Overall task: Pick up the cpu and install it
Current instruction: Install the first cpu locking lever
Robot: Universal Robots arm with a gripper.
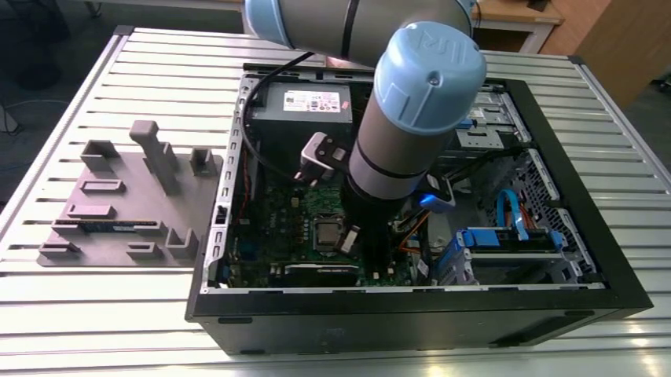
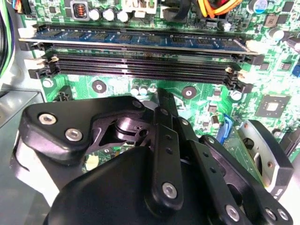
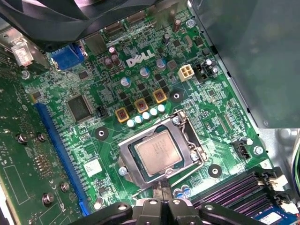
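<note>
The cpu (image 3: 158,152) lies flat inside the metal-framed socket (image 3: 161,154) on the green motherboard (image 3: 93,140) (silver top up). The gripper (image 3: 162,202) hangs just beside the socket; whether it is open, I cannot tell.

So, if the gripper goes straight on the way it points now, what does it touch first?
Most likely the cpu, seated in the socket on the motherboard. The gripper sits just at its edge, so it may meet the socket's frame first; depth is unclear.

The arm (image 1: 404,141) reaches straight down, its pincer (image 3: 161,194) closed.
</note>
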